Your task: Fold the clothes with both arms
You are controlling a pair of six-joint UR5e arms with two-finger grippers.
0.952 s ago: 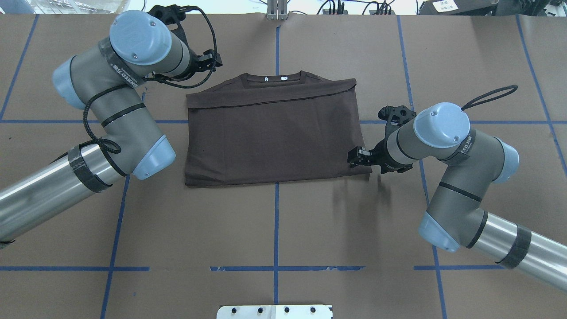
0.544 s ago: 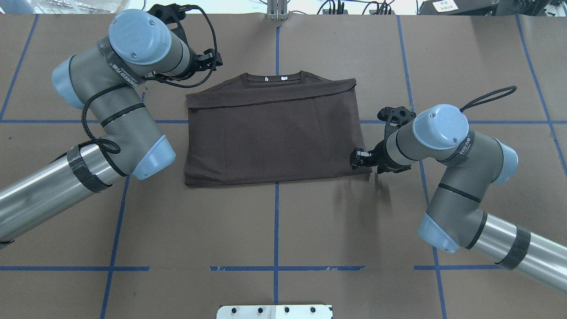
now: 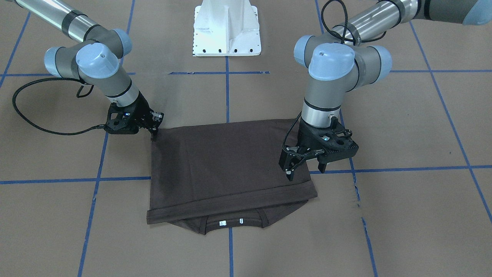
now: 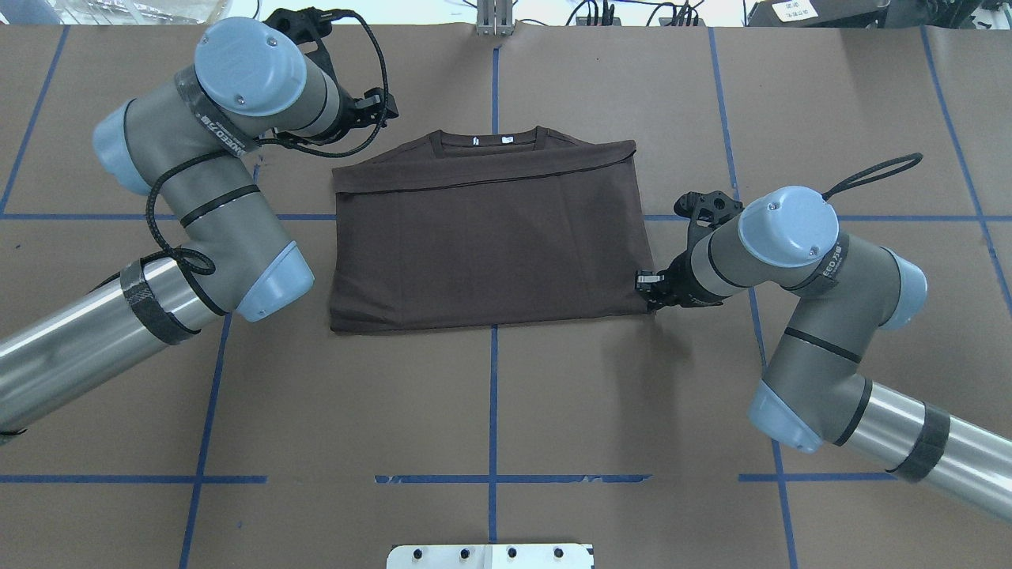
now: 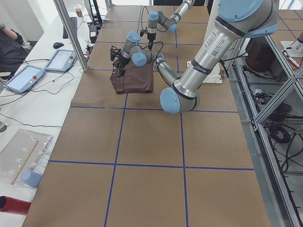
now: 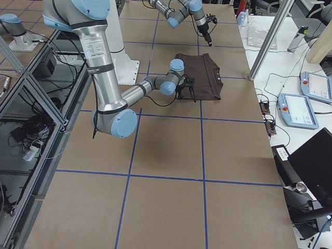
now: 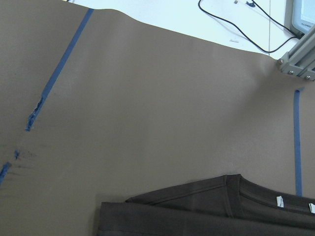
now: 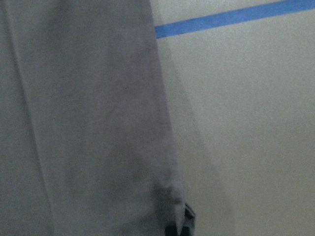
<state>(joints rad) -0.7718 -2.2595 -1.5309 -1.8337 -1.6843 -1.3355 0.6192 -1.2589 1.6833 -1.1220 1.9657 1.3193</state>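
Robotics lab: teach pendants (image 6: 298, 110), alu frame post (image 6: 268, 40), blue-tape grid (image 4: 492, 395) on paper-covered bench (image 4: 632, 435).

The T-shirt (image 4: 490, 245) is laid mid-table (image 4: 490, 411), collar turned away from the pedestal base (image 4: 490, 555), the left gripper (image 3: 305, 173) set above its far left corner, the right gripper (image 3: 153, 132) at its near right corner.

T-shirt (image 4: 490, 245) is soft matte brown cloth, table cover (image 4: 490, 411) looks like matte paper, left arm (image 4: 71, 356) has shiny metal tubing.

right gripper (image 4: 645, 285) | closed on T-shirt (image 4: 490, 245); now at its side edge, near corner
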